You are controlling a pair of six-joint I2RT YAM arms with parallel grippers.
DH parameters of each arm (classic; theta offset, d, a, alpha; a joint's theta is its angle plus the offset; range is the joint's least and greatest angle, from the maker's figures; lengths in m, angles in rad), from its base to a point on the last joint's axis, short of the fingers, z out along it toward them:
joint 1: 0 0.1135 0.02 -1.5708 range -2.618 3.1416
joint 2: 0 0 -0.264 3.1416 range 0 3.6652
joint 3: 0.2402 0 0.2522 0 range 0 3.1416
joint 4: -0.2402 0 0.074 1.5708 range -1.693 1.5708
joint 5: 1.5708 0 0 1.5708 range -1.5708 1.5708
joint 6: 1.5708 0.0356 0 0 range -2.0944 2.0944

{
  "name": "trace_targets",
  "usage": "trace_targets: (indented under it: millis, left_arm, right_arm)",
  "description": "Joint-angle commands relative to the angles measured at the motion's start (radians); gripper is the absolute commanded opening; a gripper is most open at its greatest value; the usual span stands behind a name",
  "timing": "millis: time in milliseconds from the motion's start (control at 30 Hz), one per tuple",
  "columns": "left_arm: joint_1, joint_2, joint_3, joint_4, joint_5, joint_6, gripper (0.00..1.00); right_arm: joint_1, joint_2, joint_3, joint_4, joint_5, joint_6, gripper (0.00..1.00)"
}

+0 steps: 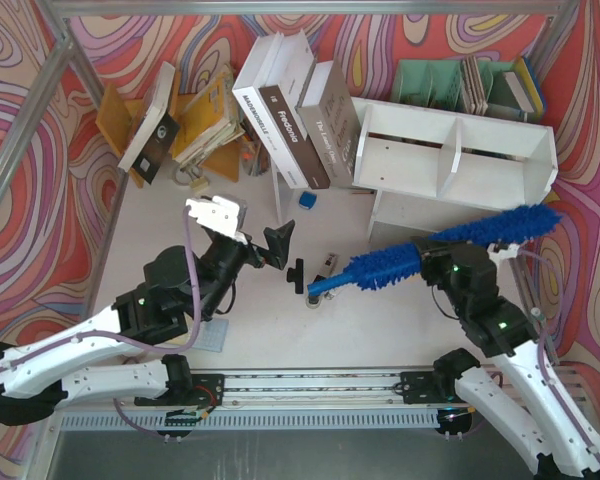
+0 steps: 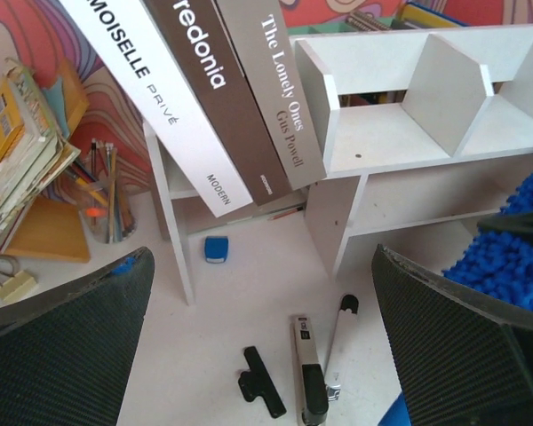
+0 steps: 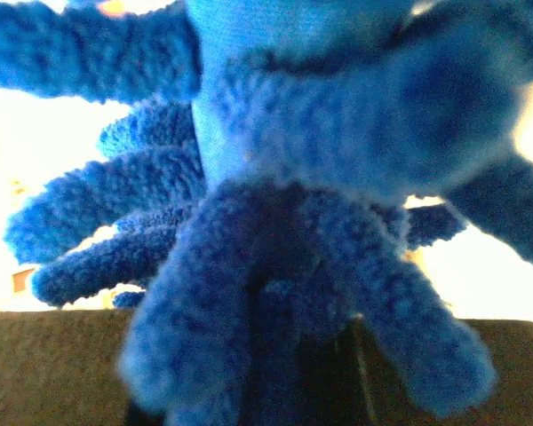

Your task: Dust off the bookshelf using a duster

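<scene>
Duster [image 1: 380, 268] is gripped mid-length in right jaws, long axis slanted along bookshelf [image 1: 448, 158] front, shelf just beyond. Left jaws released, nearer the handle.

- The left arm [image 1: 90, 350] is raised high and reaches from its base up and to the right.
- The left gripper [image 1: 268, 250] has both jaws spread wide apart.
- The right arm [image 1: 505, 345] bends up and to the left.
- The right gripper [image 1: 452, 262] is clamped on the duster [image 1: 390, 268].

A robot lab cell: a metal frame [image 1: 25, 130] holds swirl-patterned walls [image 1: 160, 35] around a white table [image 1: 380, 320] (robot arms [image 1: 90, 355] bolted along its rail [image 1: 310, 383]).
</scene>
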Motion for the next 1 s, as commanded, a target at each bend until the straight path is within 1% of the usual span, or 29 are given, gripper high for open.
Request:
trace_targets:
  millis: [0,267,467,633,733,833,967]
  left_arm:
    - [0.002,0.001,-0.030,0.032,-0.058,0.009,0.98]
    - [0.003,-0.001,-0.066,0.053,-0.097,0.028,0.98]
    - [0.005,0.001,-0.083,0.073,-0.113,0.034,0.98]
    - [0.012,0.011,-0.092,0.079,-0.123,0.034,0.98]
    - [0.016,0.018,-0.095,0.080,-0.126,0.028,0.98]
    - [0.020,0.024,-0.095,0.076,-0.133,0.023,0.98]
    - [0.026,0.024,-0.097,0.073,-0.151,0.017,0.98]
  right_arm:
    - [-0.002,-0.019,-0.101,0.003,-0.057,0.122,0.07]
    - [-0.002,-0.043,-0.244,-0.008,-0.069,0.173,0.07]
    - [-0.002,-0.004,-0.336,0.035,-0.108,0.186,0.06]
    - [-0.002,0.055,-0.416,0.108,-0.151,0.205,0.11]
    - [-0.002,0.081,-0.436,0.144,-0.160,0.211,0.16]
    - [-0.002,0.088,-0.427,0.139,-0.149,0.202,0.22]
    - [-0.002,0.078,-0.407,0.101,-0.135,0.194,0.38]
